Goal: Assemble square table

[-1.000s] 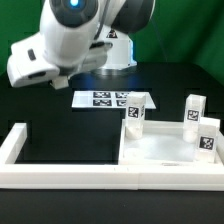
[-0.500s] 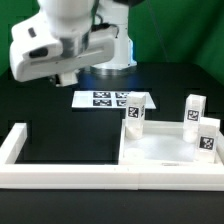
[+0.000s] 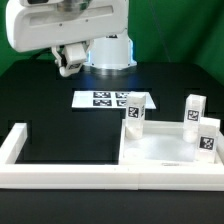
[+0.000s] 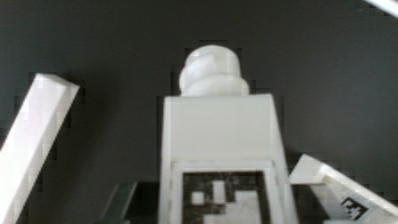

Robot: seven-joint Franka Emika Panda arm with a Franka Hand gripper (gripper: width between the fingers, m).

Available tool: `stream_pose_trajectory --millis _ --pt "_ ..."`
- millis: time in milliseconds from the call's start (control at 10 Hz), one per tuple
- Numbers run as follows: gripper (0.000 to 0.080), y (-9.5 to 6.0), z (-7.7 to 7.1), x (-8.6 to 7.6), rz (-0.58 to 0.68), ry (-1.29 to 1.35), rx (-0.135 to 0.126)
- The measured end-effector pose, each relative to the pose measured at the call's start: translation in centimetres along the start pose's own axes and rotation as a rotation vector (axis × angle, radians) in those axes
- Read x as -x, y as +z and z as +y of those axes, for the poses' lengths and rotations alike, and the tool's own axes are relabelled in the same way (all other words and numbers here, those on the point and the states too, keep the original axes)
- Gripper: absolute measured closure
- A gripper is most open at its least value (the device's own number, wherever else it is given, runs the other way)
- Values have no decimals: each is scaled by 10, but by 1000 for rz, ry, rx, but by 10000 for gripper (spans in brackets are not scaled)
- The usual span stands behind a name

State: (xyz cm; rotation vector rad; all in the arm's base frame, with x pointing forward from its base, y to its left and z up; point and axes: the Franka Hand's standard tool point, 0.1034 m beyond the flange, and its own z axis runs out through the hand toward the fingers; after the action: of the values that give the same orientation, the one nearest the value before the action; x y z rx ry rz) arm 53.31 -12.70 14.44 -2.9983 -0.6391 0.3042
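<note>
The square table top (image 3: 165,150), smooth white plastic with a raised rim, lies on the black desk (image 3: 40,100) inside the white bar frame (image 3: 60,172). Three boxy tagged leg blocks (image 3: 135,110) stand upright on it. In the wrist view, the gripper holds a fourth leg (image 4: 222,140), round-tipped.

legs (image 3: 136,108) upright on square top (image 3: 160,150) | marker board (image 3: 105,98) behind | bar frame (image 3: 60,172) in front
</note>
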Motion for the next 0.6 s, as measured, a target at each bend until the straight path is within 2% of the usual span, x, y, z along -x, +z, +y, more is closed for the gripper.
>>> stream_pose_trajectory --millis 200,400,500,600 --pt "528 -1 4 0 84 21 16" --pt "528 7 -8 -36 161 81 -23" --pt "528 11 -16 -56 207 132 -21" --pt "528 12 -26 -84 293 179 -3"
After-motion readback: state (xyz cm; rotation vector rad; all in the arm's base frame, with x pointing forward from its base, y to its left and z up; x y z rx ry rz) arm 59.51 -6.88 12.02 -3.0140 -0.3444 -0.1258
